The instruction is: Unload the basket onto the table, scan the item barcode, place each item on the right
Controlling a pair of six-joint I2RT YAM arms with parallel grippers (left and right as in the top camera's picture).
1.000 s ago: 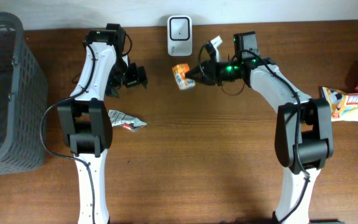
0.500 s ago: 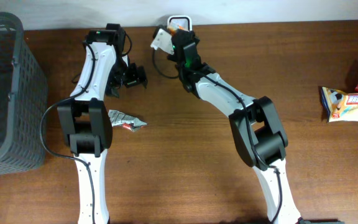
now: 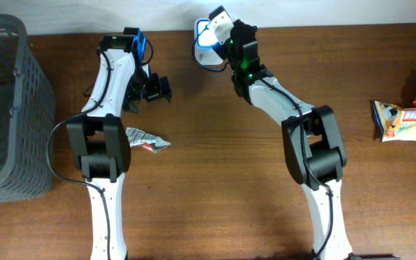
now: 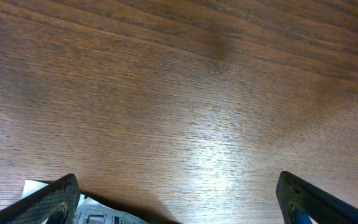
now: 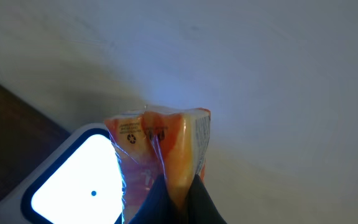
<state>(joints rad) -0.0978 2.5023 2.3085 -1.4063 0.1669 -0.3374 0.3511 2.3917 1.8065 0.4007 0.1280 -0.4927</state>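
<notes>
Two arms in view, only the right one working. Right gripper (image 5: 171, 198) was clamped shut on the lower edge of an orange snack packet (image 5: 174, 140), holding it upright, just beside and slightly above the lit face of the barcode scanner (image 3: 203, 50) at the back edge of the table (image 3: 215, 166).

Change over the last second: the packet had hung in front of the scanner, out over the wood, with the right arm stretched in from its own side. The arm then swung across and up, and the packet now sat at the scanner itself. From overhead the packet was hidden under the wrist; only the right wrist view showed it.

Second change: a blue glow now ringed the scanner and spilled onto the wall behind it. It had not been visible a second earlier. In the right wrist view the scanner window shone white with a single dark dot.

Judgement: the item is being presented, and the glow suggests the scanner is reading or has been triggered. Print was visible on the packet's left panel, but too small to say whether it was the barcode, or whether it faced the window squarely.

Left gripper (image 3: 155, 88) unchanged, jaws spread wide and holding nothing, poised above bare wood. A silver wrapper (image 3: 147, 141) lay on the table beneath that arm, untouched.
</notes>
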